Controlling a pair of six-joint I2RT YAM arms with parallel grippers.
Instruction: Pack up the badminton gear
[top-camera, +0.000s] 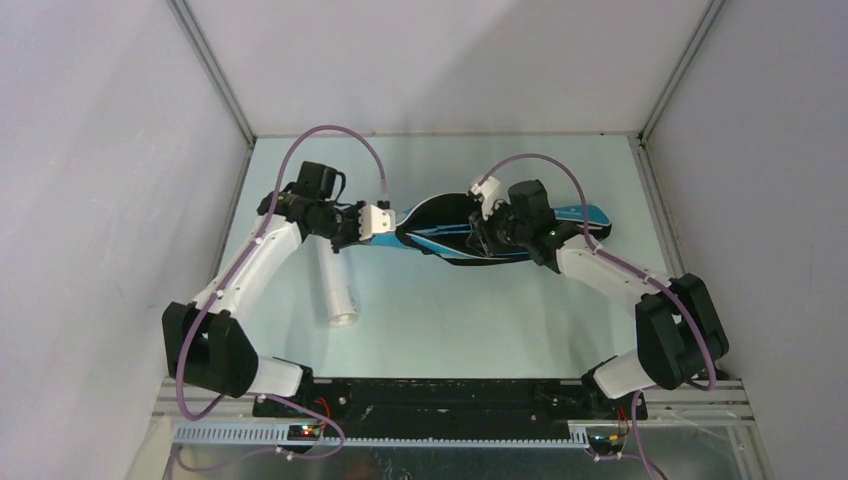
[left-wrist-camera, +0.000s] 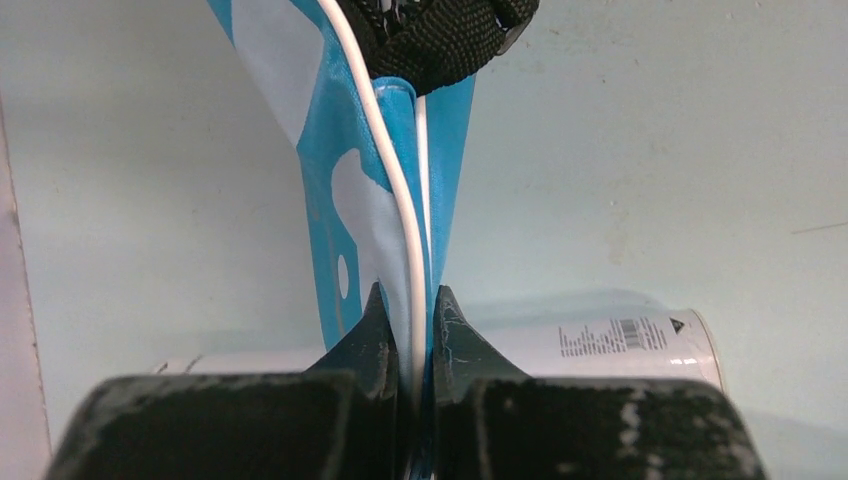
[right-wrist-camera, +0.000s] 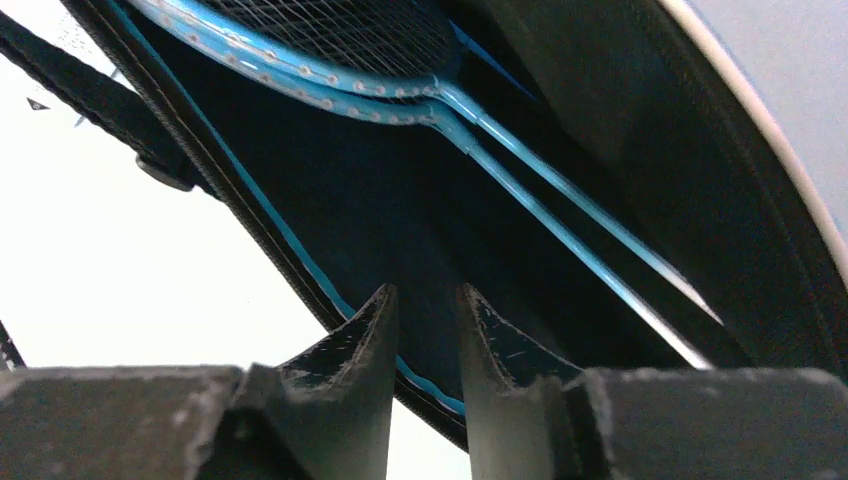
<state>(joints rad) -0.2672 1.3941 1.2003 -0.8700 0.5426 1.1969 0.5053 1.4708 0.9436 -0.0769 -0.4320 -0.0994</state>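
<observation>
The blue racket-shaped bag (top-camera: 566, 214) lies across the middle of the table. My left gripper (top-camera: 393, 224) is shut on its narrow left end, pinching blue fabric and white piping (left-wrist-camera: 408, 295). The black strap (left-wrist-camera: 440, 40) shows beyond it. My right gripper (top-camera: 487, 238) is at the bag's open mouth, its jaws nearly together with the bag's black, blue-piped rim behind them (right-wrist-camera: 425, 295). Two rackets with blue frames (right-wrist-camera: 330, 75) lie inside the bag; their handles are hidden. The long white tube (top-camera: 337, 290) lies on the table near my left arm, and it shows behind my left fingers in the left wrist view (left-wrist-camera: 600, 345). No shuttlecocks are in view.
The pale green table (top-camera: 450, 320) is enclosed by grey walls at the left, back and right. The arm bases sit on a black rail (top-camera: 450, 395) at the near edge.
</observation>
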